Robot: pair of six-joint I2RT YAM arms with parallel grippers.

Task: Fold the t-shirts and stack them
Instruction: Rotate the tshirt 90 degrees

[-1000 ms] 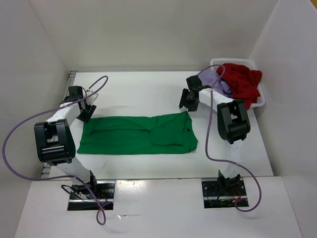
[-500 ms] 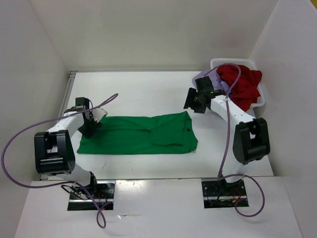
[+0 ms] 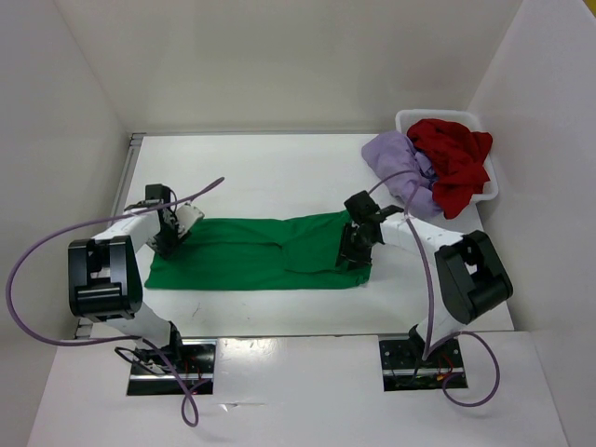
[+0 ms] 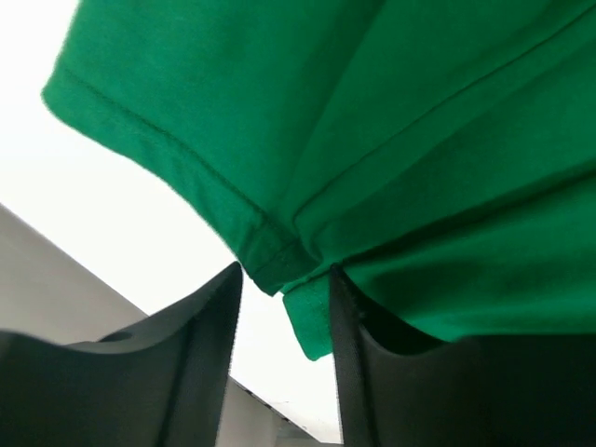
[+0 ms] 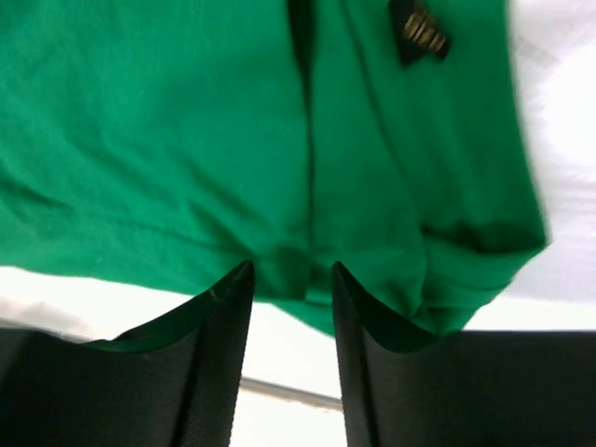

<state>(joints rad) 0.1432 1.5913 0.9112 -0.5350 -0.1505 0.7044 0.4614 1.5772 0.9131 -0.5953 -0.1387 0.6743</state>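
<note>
"Green t-shirt, where does it lie?" asks the first.

"Flat on the white table, stretched between the two sets of jaws," says the second. "The left arm's jaws are down at its left end, the right arm's jaws at its right end."

"How do the left jaws stand?"

"Narrow. In the left wrist view the hemmed corner of the cloth sits between the dark fingers, with bare table showing nearer in the gap. Whether they pinch it cannot be told."

"And the right jaws?"

"Much the same: narrow, the shirt's edge lying between the fingers. Whether they grip it cannot be told either. A small black label shows on the cloth beyond them."

"The other shirts?"

"Well beyond the right jaws. The lavender t-shirt spills from the white plastic basket onto the table. The dark red t-shirt is heaped in the basket, just beside the lavender one and hanging over the rim."
</note>
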